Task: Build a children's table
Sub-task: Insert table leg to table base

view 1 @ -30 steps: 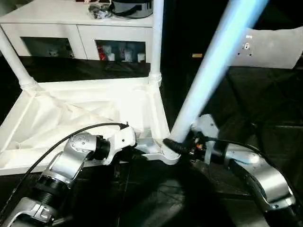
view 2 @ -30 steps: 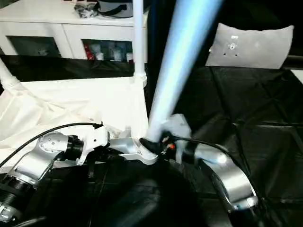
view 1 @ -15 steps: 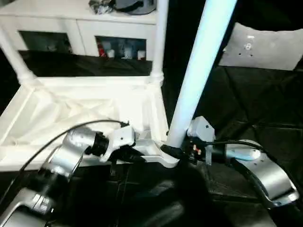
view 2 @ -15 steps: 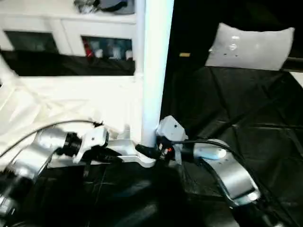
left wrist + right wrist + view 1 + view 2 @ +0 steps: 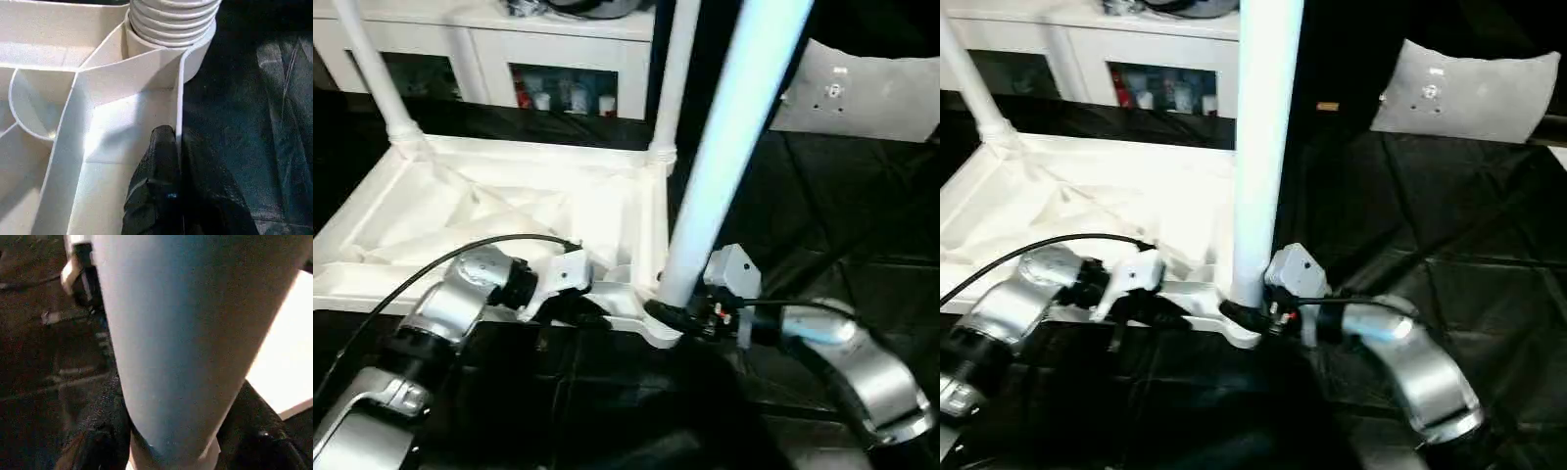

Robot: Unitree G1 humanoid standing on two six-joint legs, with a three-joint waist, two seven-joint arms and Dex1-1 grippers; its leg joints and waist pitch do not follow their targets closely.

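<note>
children's table top [image 5: 509,211] lies upside down on the black cloth [image 5: 842,215], left of centre, a square of smooth white plastic with thin ribs crossing its underside and round sockets at the corners. two white tube legs already stand in its far corners, the far-left leg [image 5: 374,69] and the far-right leg [image 5: 672,78], both long, smooth and tapered. a third leg [image 5: 724,147] rises from the near-right corner socket [image 5: 658,321], leaning a little to the right; its ridged foot [image 5: 171,19] sits in the socket. a white cabinet [image 5: 509,59] with glass doors stands behind the table, and a grey panel with small holes lies far right on the cloth.

right gripper [image 5: 674,311] has its black fingers half spread around the base of the third leg, clasping it just above the socket. left gripper [image 5: 177,161] is pressed together, pinching the thin near rim wall [image 5: 179,98] of the top, just left of that socket.
</note>
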